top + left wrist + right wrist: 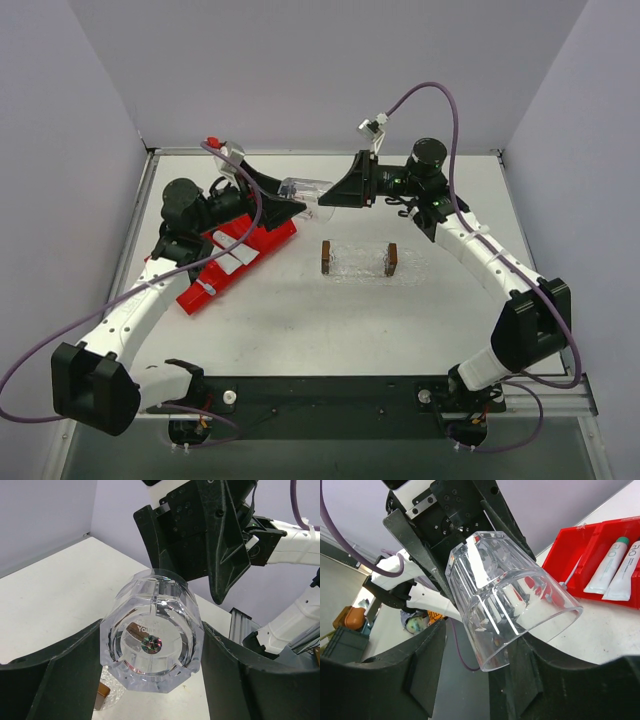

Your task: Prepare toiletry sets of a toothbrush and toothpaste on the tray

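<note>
Two black robot grippers meet above the far middle of a white table (300, 330), with a clear, faceted plastic cup (305, 188) held on its side in the air between them. The left gripper (295, 207) pinches the cup's thick base between its fingers. The right gripper (332, 195) has its fingers at the cup's open end, and it cannot be told whether they press on it.

On the left half of the table, a red compartmented plastic bin (270, 243) lies at a slant. It holds two small pale toothpaste tubes (612, 565) with pale green caps, side by side. A thin pale toothbrush (571, 572) lies in the compartment beside them.

Near the table's middle, right of the bin, lies the flat, clear, textured plastic tray (412, 266), nearly see-through. A small clear rack with brown ends (358, 259) stands at the tray's left part. Whether the rack rests on the tray cannot be told.
</note>
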`<action>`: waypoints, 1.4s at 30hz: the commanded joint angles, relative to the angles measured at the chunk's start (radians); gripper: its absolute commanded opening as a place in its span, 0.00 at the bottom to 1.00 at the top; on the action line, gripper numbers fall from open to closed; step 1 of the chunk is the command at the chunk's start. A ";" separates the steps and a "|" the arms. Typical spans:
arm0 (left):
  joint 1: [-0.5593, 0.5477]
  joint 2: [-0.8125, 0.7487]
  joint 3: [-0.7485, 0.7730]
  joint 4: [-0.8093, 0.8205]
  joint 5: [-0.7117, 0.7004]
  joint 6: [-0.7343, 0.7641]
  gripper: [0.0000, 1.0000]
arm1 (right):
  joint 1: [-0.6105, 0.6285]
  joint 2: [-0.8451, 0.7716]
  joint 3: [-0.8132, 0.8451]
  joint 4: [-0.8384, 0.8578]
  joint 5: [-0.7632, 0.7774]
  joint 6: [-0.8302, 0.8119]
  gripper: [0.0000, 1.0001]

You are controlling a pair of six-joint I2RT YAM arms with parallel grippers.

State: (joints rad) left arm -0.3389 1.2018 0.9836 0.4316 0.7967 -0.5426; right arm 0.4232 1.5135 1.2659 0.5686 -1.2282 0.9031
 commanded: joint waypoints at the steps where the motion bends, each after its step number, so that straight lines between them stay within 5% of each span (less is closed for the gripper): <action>1: -0.009 -0.036 -0.010 0.090 -0.031 0.023 0.00 | 0.022 0.002 0.004 0.162 -0.036 0.065 0.43; 9: -0.018 -0.034 -0.042 0.096 -0.048 0.056 0.00 | 0.031 0.027 0.006 0.304 -0.045 0.186 0.10; 15: -0.017 -0.047 -0.065 0.059 -0.063 0.131 0.18 | 0.026 0.010 0.001 0.340 -0.062 0.211 0.00; 18: -0.008 -0.053 -0.059 0.042 -0.067 0.150 0.39 | 0.005 -0.009 -0.005 0.301 -0.076 0.181 0.00; 19: -0.006 -0.054 -0.053 0.035 -0.067 0.156 0.62 | -0.006 -0.016 -0.005 0.257 -0.077 0.166 0.00; 22: 0.008 -0.062 -0.043 0.007 -0.077 0.168 0.84 | -0.052 -0.050 0.001 0.074 -0.076 0.035 0.00; 29: 0.034 -0.076 -0.008 -0.063 -0.091 0.194 0.87 | -0.170 -0.150 0.072 -0.452 -0.013 -0.387 0.00; 34: 0.049 -0.103 0.018 -0.195 -0.138 0.306 0.90 | -0.199 -0.177 0.217 -1.020 0.286 -0.853 0.00; 42: 0.095 -0.142 0.073 -0.511 -0.358 0.519 0.90 | -0.201 -0.219 0.182 -1.225 0.795 -1.064 0.00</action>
State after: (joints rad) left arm -0.2718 1.0969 1.0073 0.0925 0.5724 -0.1574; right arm 0.2237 1.3186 1.4513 -0.4934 -0.7364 0.0296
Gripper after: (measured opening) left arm 0.904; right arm 0.055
